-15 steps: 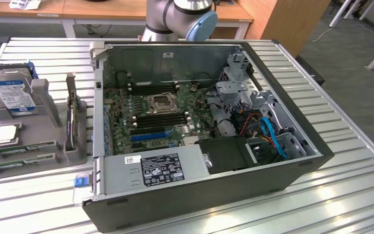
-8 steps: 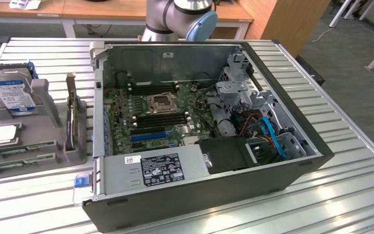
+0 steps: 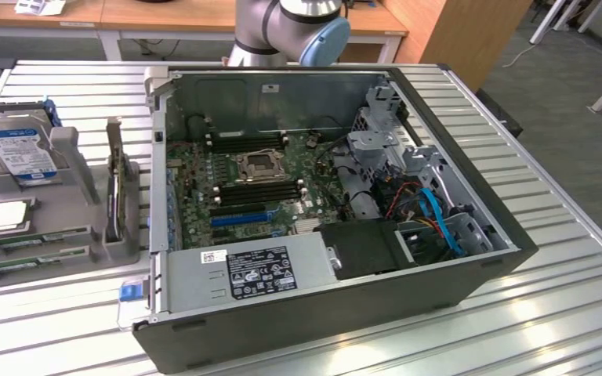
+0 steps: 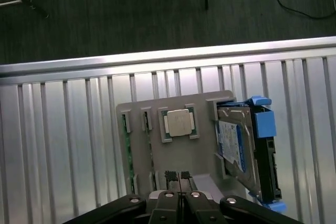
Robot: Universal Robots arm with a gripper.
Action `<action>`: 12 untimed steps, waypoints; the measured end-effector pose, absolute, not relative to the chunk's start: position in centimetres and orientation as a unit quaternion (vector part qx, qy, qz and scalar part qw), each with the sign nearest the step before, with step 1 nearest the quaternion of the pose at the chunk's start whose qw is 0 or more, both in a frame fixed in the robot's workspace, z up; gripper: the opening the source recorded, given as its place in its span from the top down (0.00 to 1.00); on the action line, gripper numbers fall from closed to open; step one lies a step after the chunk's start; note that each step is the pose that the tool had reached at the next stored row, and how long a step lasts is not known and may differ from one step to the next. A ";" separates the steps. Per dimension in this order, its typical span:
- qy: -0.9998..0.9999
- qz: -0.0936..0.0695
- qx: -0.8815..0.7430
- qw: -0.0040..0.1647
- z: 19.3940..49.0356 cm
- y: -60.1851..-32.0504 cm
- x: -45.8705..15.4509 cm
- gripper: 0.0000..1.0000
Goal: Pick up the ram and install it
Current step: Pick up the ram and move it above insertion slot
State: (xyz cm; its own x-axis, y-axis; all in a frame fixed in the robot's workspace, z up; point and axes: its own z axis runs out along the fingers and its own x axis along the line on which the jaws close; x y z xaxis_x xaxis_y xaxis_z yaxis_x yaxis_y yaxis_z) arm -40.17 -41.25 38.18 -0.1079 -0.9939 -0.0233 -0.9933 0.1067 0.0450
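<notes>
Wrist view: jaws clenched on nothing above the grey plastic holder [image 4: 184,153] on the ribbed metal bench [image 4: 63,129], the thin green ram stick [image 4: 126,150] slotted near its edge.

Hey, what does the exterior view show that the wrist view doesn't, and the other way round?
Exterior view adds the open black computer case with its green motherboard. Wrist view adds the shut gripper and dark floor. Both share the grey holder tray, thin green ram sticks, square silver processor chip, blue-labelled silver hard drive and slatted metal table.
</notes>
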 end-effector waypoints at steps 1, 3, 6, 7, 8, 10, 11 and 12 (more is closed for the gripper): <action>-0.740 -0.024 0.672 0.006 38.2 -41.3 -40.2 0.90; -0.732 -0.024 0.681 0.007 38.2 -41.3 -40.2 0.90; -0.719 -0.024 0.695 0.007 38.2 -41.3 -40.2 0.90; -0.715 -0.024 0.699 0.007 38.2 -41.3 -40.2 0.90; -0.711 -0.024 0.702 0.008 38.2 -41.3 -40.2 0.90; -0.711 -0.024 0.703 0.008 38.2 -41.3 -40.2 0.90; -0.711 -0.024 0.703 0.008 38.2 -41.3 -40.2 0.90; -0.711 -0.024 0.703 0.008 38.2 -41.3 -40.2 0.90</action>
State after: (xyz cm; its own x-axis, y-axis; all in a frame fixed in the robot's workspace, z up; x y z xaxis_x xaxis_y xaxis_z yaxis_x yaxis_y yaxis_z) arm -40.17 -41.25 38.17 -0.0110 -0.9997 -0.0230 -0.9989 0.0099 0.0450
